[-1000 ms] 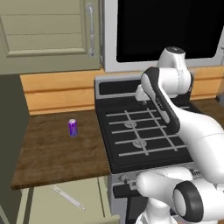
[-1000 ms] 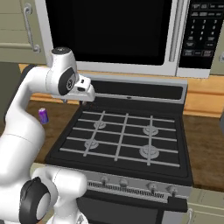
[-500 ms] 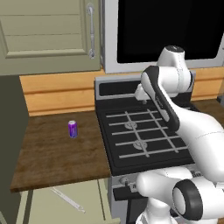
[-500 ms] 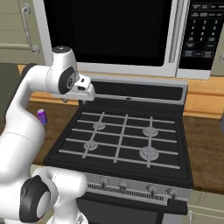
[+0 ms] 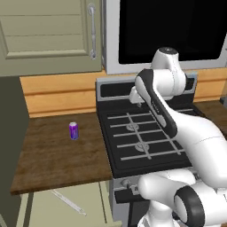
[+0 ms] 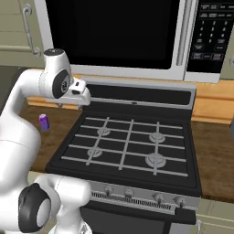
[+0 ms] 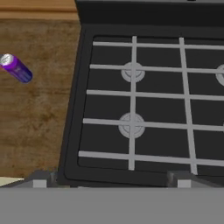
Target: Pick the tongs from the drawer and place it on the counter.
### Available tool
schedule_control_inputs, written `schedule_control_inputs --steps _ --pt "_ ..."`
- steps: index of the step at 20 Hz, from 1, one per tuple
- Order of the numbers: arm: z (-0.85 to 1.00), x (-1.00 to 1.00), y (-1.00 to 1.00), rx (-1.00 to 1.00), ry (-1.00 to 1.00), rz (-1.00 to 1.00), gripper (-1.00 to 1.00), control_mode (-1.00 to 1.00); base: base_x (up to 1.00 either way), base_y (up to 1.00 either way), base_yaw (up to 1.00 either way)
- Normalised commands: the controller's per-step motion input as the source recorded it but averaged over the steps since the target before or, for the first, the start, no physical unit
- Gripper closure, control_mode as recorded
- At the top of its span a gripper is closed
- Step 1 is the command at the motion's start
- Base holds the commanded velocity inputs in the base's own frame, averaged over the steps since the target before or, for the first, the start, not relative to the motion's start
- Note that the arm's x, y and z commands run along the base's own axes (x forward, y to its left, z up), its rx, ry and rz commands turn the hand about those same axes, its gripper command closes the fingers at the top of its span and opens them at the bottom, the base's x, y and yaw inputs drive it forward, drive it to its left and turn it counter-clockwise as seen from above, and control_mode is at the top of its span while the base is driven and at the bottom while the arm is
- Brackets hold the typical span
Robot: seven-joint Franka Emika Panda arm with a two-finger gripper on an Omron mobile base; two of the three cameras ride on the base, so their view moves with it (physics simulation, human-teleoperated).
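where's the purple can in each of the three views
Left base view: the purple can stands upright on the counter, left of the stove.
Right base view: at the left edge, on the counter past the white arm, left of the stove.
Hand view: upper left, on the wood, left of the stove.
Shared landmark: the stove's left edge.

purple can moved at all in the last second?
No. In the left base view the purple can stands at the same spot on the counter, the same gap left of the stove as in both earlier frames.
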Motion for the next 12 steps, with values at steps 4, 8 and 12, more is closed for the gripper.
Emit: schedule_control_inputs --steps 4,8,12 --pt "-0.23 -0.19 1.0 0.0 0.0 0.0 -1.0 -1.0 0.0 0.0 0.0" --pt "-0.12 -0.23 1.0 0.0 0.01 0.0 -1.0 -1.0 0.0 0.0 0.0" --pt "-0.2 -0.42 0.93 0.0 0.02 0.0 -1.0 -1.0 0.0 0.0 0.0"
